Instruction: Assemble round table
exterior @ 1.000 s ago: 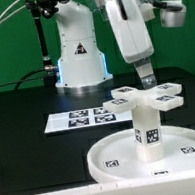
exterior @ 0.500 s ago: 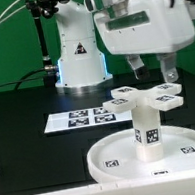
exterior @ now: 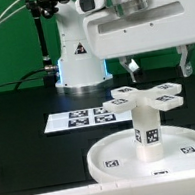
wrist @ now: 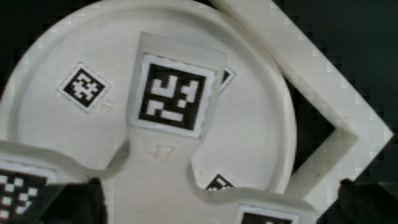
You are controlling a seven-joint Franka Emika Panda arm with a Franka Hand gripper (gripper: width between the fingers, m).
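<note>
Hand turned broadside above the assembled table

Within a second the hand (exterior: 158,69) has swung broadside and hangs wide, empty, above the cross-shaped foot (exterior: 151,99) on the leg (exterior: 145,127) in the round disc (exterior: 114,156) at the counter's (exterior: 29,126) near edge; regrasp likely. Wrist view alone shows the disc's rim from above.

My round disc (exterior: 119,155) looks like smooth white plastic with a faint sheen, and so do the short leg (exterior: 146,124) and the cross-shaped foot (exterior: 146,95); their square tags are matt black-and-white print. The tabletop (exterior: 29,126) is matt black. The marker board (exterior: 80,118) looks flat and matt.
</note>
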